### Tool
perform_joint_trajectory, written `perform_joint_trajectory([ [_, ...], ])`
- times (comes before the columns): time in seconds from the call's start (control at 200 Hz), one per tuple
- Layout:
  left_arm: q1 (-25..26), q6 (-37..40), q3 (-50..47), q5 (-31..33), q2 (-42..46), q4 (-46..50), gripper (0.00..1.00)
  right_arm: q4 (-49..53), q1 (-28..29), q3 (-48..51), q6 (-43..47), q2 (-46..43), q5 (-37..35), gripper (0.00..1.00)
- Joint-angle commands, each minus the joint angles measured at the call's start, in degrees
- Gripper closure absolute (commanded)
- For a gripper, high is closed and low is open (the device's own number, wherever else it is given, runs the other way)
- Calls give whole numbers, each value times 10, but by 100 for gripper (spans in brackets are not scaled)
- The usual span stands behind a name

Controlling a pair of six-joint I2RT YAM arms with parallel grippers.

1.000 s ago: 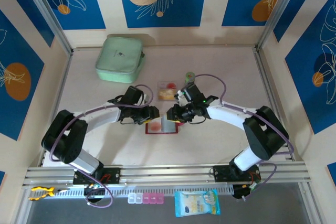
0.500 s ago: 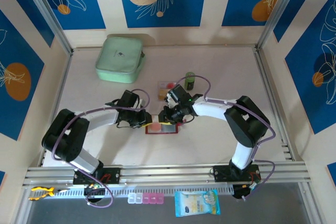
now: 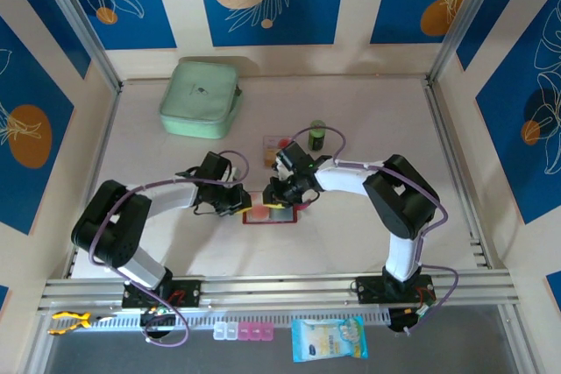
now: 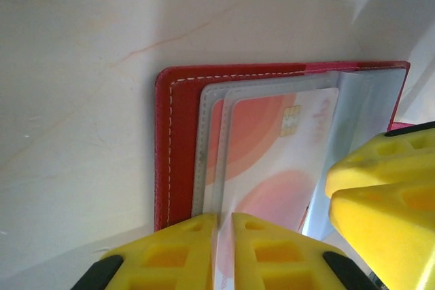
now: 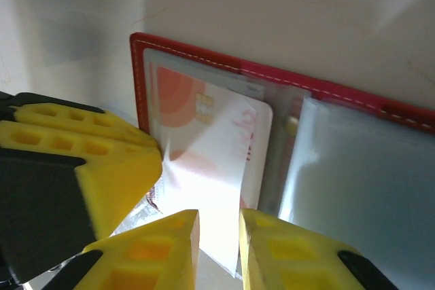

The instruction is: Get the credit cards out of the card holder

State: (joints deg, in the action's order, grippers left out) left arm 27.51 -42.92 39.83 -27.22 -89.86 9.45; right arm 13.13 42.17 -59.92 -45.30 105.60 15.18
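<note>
not done yet, by the look of it; a small clear case lies on the desk (image 3: 351, 243) just beyond the card holder (image 3: 270, 215), half hidden by the right arm, and i see no loose card out; the card holder lies open on the desk between the two arms, and at least one credit card (image 5: 224, 161) sits in it, so the pulling is not finished; whether more cards hide in the other sleeves i cannot tell.

the left end effector (image 4: 224, 225) has its yellow fingers drawn almost together on the near edge of the clear sleeves (image 5: 353, 168), clenched there, i judge, to pin the holder down; the right end effector (image 5: 219, 225) stands at a narrow gap with the near end of the credit card running into it; whether it truly pinches the card i cannot tell.

the card holder is dark red with pale stitching along its border, opened flat, its greyish clear sleeves stacked inside; the credit card is white with orange rounds and a small gold chip, and it looks partly drawn out of its sleeve toward the right end effector.
</note>
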Motion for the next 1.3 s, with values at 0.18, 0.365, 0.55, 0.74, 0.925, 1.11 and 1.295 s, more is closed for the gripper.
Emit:
perform_joint_trajectory([
  [0.18,-9,17,-13,-6,-2,23,86,-9,5,-11,-8,18,21,79],
  [0.365,-9,17,-14,-8,-2,22,86,-33,5,-11,-16,31,47,82],
  [0.55,-9,17,-16,-7,2,22,87,-49,5,-11,-24,40,64,81],
  [0.74,-9,17,-17,-9,5,21,86,0,6,-17,-16,38,30,77],
  [0.925,-10,6,-18,-23,4,9,84,56,8,-27,1,34,-12,77],
  [1.11,-10,4,-17,-23,4,8,84,87,9,-40,17,28,-32,77],
  [1.295,-10,10,-12,-18,7,21,84,93,11,-49,24,19,-27,77],
])
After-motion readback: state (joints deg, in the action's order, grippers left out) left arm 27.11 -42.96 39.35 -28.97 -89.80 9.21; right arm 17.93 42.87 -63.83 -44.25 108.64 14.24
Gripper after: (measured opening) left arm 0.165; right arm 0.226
